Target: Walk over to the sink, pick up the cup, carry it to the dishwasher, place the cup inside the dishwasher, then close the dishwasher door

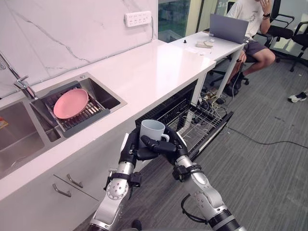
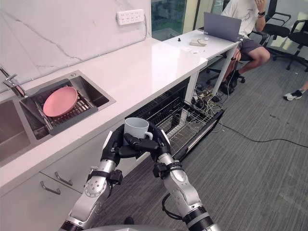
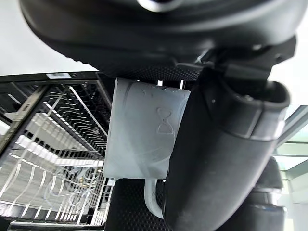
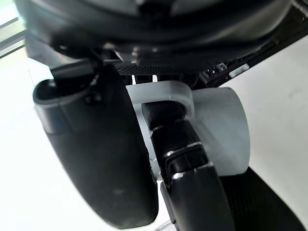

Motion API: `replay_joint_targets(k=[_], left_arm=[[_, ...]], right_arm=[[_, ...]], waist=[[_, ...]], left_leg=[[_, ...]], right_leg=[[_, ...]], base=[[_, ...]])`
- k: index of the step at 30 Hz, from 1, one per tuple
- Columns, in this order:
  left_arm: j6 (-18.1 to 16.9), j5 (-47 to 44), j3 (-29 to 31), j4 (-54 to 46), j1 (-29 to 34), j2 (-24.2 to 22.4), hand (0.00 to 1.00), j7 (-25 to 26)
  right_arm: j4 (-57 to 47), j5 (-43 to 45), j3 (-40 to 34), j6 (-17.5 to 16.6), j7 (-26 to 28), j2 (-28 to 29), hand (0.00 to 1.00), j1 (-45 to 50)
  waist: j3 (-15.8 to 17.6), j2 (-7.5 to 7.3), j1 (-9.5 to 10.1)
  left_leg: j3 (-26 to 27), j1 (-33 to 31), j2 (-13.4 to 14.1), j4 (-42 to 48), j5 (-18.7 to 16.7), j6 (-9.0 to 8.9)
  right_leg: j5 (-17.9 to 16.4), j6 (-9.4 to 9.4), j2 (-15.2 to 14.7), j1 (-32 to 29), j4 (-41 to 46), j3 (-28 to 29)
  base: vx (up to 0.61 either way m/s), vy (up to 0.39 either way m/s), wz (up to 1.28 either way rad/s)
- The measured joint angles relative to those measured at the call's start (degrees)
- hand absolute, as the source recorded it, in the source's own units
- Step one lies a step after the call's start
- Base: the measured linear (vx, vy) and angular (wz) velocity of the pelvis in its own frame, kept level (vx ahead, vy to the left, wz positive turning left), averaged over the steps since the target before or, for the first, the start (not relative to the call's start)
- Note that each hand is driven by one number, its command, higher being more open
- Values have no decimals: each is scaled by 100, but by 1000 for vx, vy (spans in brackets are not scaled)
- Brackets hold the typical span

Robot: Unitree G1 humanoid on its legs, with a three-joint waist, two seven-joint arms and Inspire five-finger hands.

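Silver-grey arms [image 1: 208,196], black fingers [image 1: 161,146]

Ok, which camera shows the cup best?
Left eye view: the cup upright, rim and handle clear, held between the left robot hand and right robot hand. The right eye view matches; both wrist views show its wall and handle, very close.

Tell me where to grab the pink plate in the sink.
Pinch the pink plate by its near rim, coming down from above. It lies face up on the rack in the sink, so probably only the rim offers purchase.
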Motion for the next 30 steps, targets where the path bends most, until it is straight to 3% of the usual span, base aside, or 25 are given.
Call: replay_joint_targets(k=[1, 11, 20, 30], left_arm=[[0, 38, 20, -49, 0, -1, 90, 1], [0, 189, 250, -419, 93, -309, 90, -122], [-3, 171, 575, -529, 188, -699, 90, -357], [-7, 187, 772, -434, 229, -916, 90, -348]], right_arm=[[-37, 7, -3, -3, 7, -1, 30, -11], [-265, -200, -397, -34, 198, 101, 30, -3], [-578, -2293, -731, -35, 244, 387, 30, 28], [-660, -3683, -810, -69, -78, 736, 30, 53]], waist=[[-1, -1, 8], [-1, -2, 14], [4, 2, 15], [117, 30, -18]], left_leg=[[-22, 0, -10, -4, 7, 3], [-143, 32, -46, -103, 103, 14], [-251, -83, -56, -103, 102, 13], [-412, -189, -149, -103, 98, 18]], right_leg=[[0, 0, -7, 7, 0, -18], [0, 7, -34, 43, -8, -158], [-3, 26, -42, 17, -58, -271], [-61, 108, -110, -13, -33, -440]], base=[[-3, -2, 7], [-24, -6, 7], [0, -16, 6], [-2, -10, 10]])
